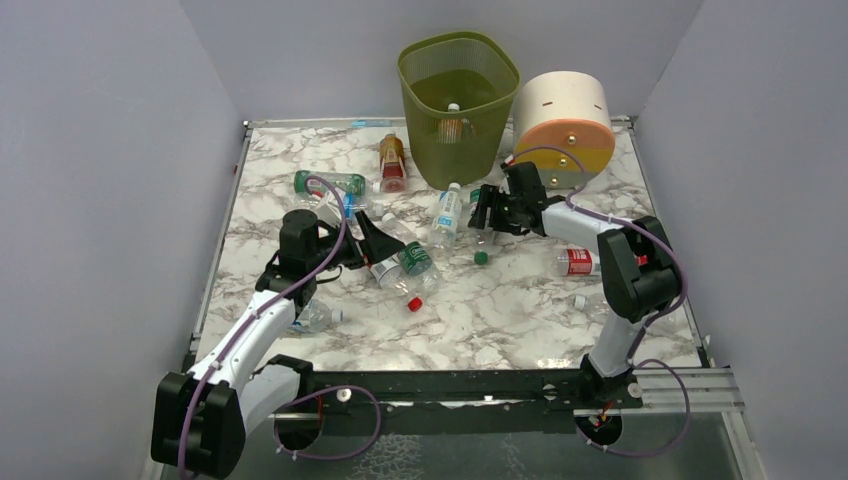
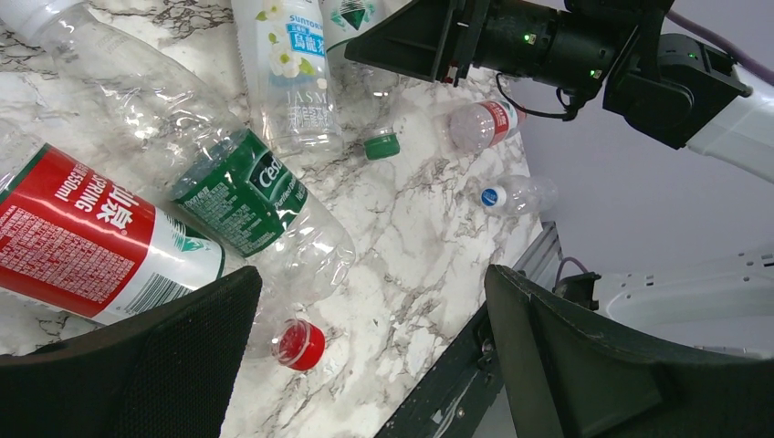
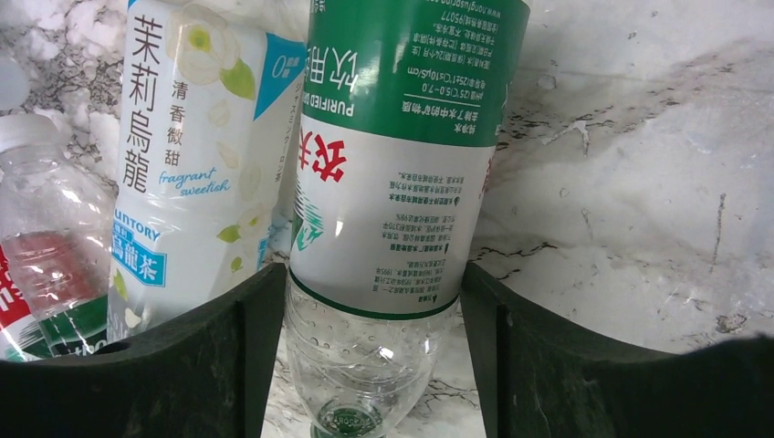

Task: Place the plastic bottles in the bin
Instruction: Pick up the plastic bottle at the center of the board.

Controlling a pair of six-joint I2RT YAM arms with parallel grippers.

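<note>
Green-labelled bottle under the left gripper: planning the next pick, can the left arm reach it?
Probably yes: the left gripper hangs open just over the green-labelled bottle, nothing covering it, though the red-labelled bottle lies close beside.

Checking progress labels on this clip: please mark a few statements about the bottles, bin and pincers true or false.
1. The bin already holds a bottle. True.
2. The left pincer is clamped shut. False: it is wide open with nothing in it.
3. The right pincer has a green-labelled bottle between its fingers. True.
4. The bin lies on its side. False: it stands upright.
5. The cream drum stands left of the bin. False: it is on the bin's right.
</note>
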